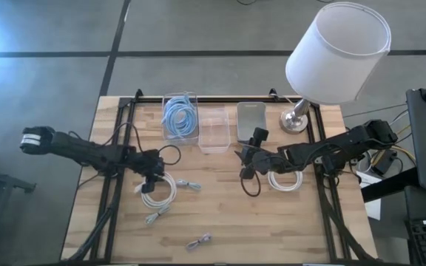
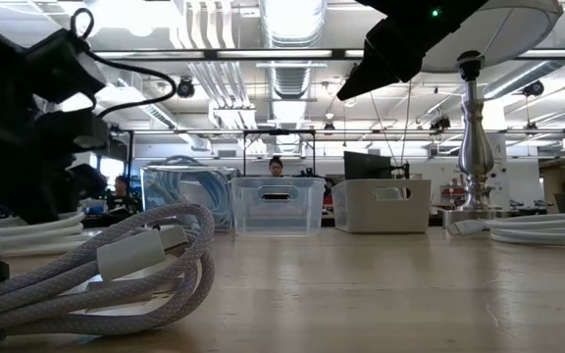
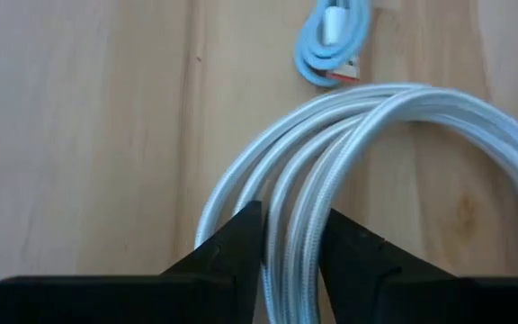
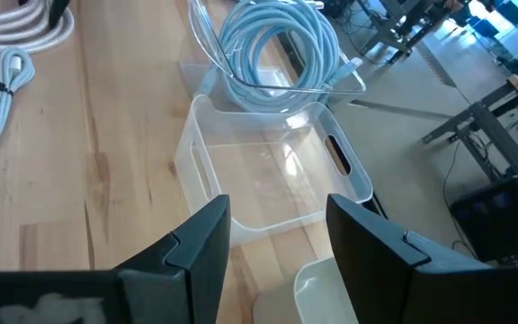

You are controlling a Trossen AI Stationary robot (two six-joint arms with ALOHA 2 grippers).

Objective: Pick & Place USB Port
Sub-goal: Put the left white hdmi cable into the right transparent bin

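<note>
Where the high view looks down on the table [image 1: 220,222], the left gripper [image 1: 152,179] sits on the edge of a white cable coil [image 1: 159,192], while the right gripper [image 1: 247,159] hangs over bare wood in front of the clear bin [image 1: 214,131]. Along the far edge stand a bin of blue cable [image 1: 179,116], the clear bin, a grey bin [image 1: 251,118] and a lamp [image 1: 331,59]. A second white coil [image 1: 284,179] lies under the right arm, and a small cable [image 1: 198,241] lies near the front edge.

At table height, a small grey cable fills the near left, with the white coil behind it under the left gripper [image 2: 27,147]; the bins and lamp base [image 2: 471,137] stand behind.

In the left wrist view, the fingers [image 3: 241,247] are narrowly apart with strands of the white coil [image 3: 349,153] between them; whether they are pinching it, I cannot tell. A small blue cable [image 3: 331,40] lies beyond.

In the right wrist view, the fingers [image 4: 196,247] stand wide and hold nothing, aimed at the clear bin [image 4: 268,171], with the blue cable [image 4: 277,40] behind it.
</note>
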